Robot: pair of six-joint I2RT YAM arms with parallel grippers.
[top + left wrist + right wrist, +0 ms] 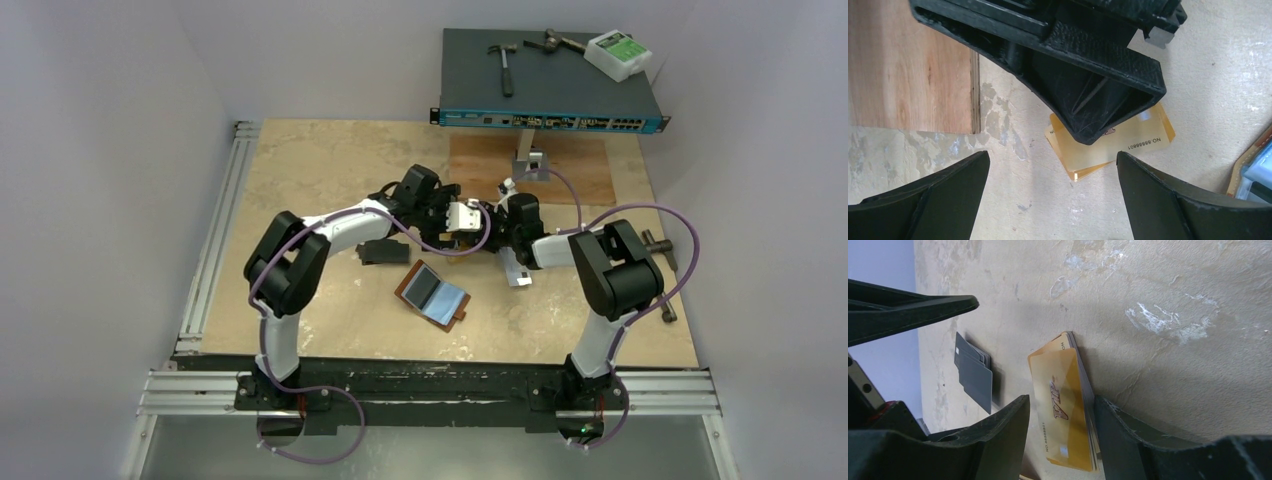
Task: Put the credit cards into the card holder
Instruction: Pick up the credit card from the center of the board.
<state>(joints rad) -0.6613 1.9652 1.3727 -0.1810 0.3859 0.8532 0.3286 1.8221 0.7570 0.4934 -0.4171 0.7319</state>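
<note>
A stack of gold-orange credit cards (1058, 375) lies on the table, also in the left wrist view (1128, 147). My right gripper (1062, 400) is open, its fingers straddling the stack, one finger (1088, 85) over it. My left gripper (1053, 167) is open and empty just left of the stack. Both grippers meet at mid-table, left (452, 230) and right (482, 236). Several black cards (383, 252) lie to the left, also in the right wrist view (973, 372). The brown card holder (435, 295) lies open, light blue inside, nearer me; its edge shows in the left wrist view (1254, 170). A pale card (514, 268) lies by the right arm.
A network switch (550, 105) stands at the back with a hammer (505, 65) and a white box (618, 55) on it. A wooden board (575, 170) lies in front of it, also in the left wrist view (908, 65). Metal tools (662, 250) lie at the right.
</note>
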